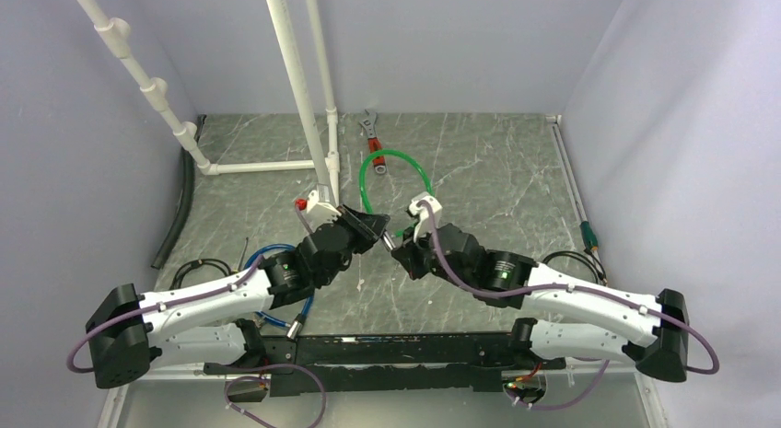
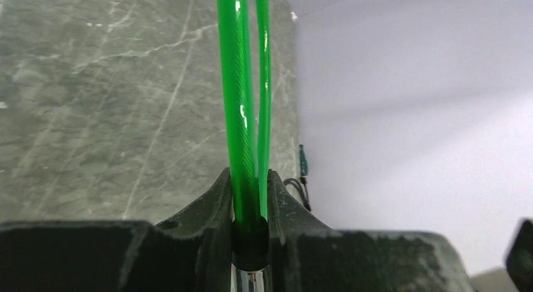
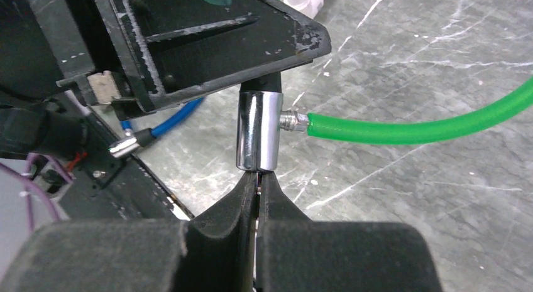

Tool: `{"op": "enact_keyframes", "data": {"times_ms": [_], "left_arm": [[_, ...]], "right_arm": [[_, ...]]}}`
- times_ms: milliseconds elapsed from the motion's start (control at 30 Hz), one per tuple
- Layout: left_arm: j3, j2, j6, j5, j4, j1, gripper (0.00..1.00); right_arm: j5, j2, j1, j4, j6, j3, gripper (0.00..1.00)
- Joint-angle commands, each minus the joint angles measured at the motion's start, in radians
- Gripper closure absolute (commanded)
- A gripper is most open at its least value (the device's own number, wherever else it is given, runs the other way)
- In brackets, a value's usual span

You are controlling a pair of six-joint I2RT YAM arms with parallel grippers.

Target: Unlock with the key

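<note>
1. Fingers (image 2: 210, 207) of the left gripper (image 2: 249, 182) are squeezed tight on the green cable (image 2: 241, 116), right at its dark end piece. They hold it up off the grey table (image 1: 479, 170).
2. Fingers (image 3: 286, 207) of the right gripper (image 3: 257, 179) are pressed together just under the lock. Only a very thin gap is left between them.
3. The green cable makes a big loop in the air behind both grippers. One end of it plugs into the side of the silver lock (image 3: 258, 132).
4. The silver lock sticks out at a slant from the left gripper. Its bottom end touches the tips of the right gripper.
5. The key (image 3: 257, 177) is the smallest thing and is almost hidden. Only a thin sliver seems to show, pinched between the right fingers right at the bottom of the lock.
6. I think the key is going into the lock, or is already in, but I cannot tell how deep. The turning step looks not yet done, because the cable end is not out.
7. The next move needs the right wrist to turn slowly while the left gripper keeps the lock from moving.
</note>
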Motion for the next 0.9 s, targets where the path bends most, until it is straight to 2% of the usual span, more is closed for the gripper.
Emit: {"op": "enact_keyframes", "data": {"times_ms": [0, 167, 533, 867], "left_arm": [[-0.041, -0.046, 0.070, 0.088, 0.238, -0.005, 1.00], [-0.081, -0.059, 0.101, 0.131, 0.326, -0.005, 1.00], [-0.142, -0.073, 0.165, 0.221, 0.507, -0.005, 1.00], [-0.210, -0.082, 0.282, 0.397, 0.736, -0.005, 1.00]], "right_arm": [[-0.101, -0.089, -0.104, 0.144, 0.041, -0.036, 1.00], [-0.244, -0.133, -0.177, 0.195, 0.068, -0.069, 1.00], [-0.415, -0.200, -0.237, 0.300, 0.099, -0.111, 1.00], [-0.746, -0.243, -0.375, 0.524, 0.209, -0.198, 1.00]]}}
